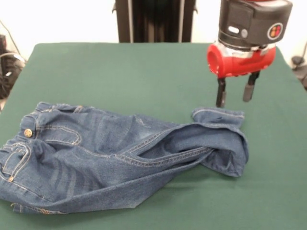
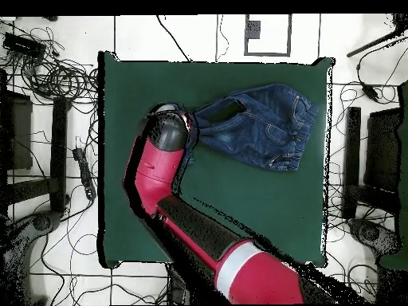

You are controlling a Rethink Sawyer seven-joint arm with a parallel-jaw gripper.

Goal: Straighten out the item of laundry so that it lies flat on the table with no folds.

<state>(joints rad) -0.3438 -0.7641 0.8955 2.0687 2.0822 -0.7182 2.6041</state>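
Front view shows my pincer (image 1: 234, 97) released and empty, hovering just above the folded-over cuff of the small blue denim jeans (image 1: 115, 155), which lie on the near left part of the dark green felt bench (image 1: 144, 72). I judge the next move is to descend, grasp this cuff and pull it right.

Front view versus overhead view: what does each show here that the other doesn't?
Front view only: the gripper, its two black fingers open and empty just above the folded-back hemmed leg cuff, plus the brass button and tan stitching. Overhead view only: the whole red and black arm reaching across, all four table edges, and floor cables around it. Both: the small blue denim jeans lying rumpled on the dark green table, legs bunched together.
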